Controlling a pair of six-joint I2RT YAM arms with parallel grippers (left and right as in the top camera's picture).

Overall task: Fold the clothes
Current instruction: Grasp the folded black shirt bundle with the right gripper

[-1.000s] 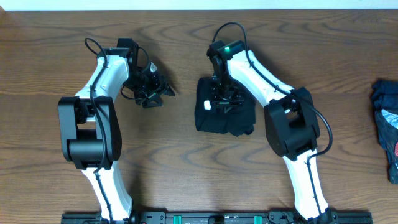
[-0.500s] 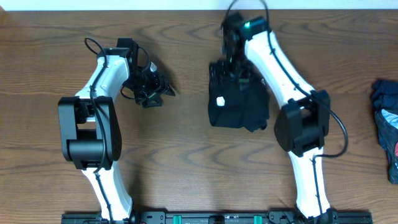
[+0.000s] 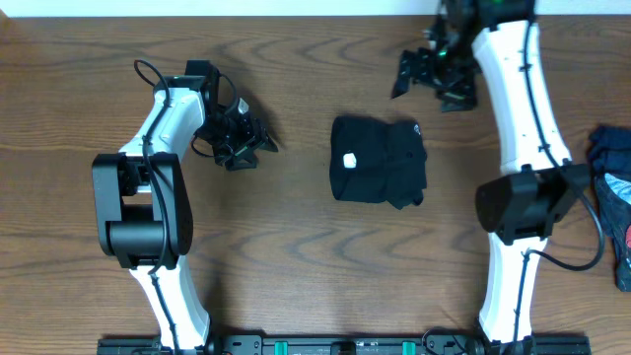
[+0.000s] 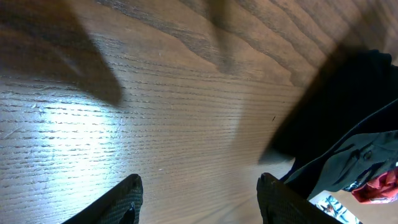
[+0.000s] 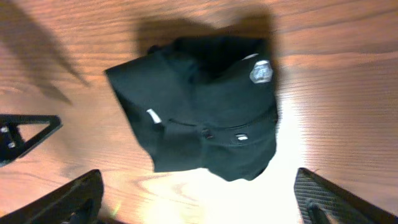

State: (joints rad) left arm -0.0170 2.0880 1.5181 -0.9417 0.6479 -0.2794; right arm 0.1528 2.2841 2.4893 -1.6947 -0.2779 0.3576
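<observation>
The black top (image 3: 378, 160) lies compactly folded on the surface (image 3: 296, 256), seemingly finished; hence right jaws wide, empty, at its one o'clock; left jaws part-open, empty, nine o'clock.

No writing can be read anywhere. The folded black top (image 3: 378, 161) carries a small white patch (image 3: 349, 159) and, in the right wrist view, tiny white marks (image 5: 152, 115), all too small and blurred to make out.
</observation>
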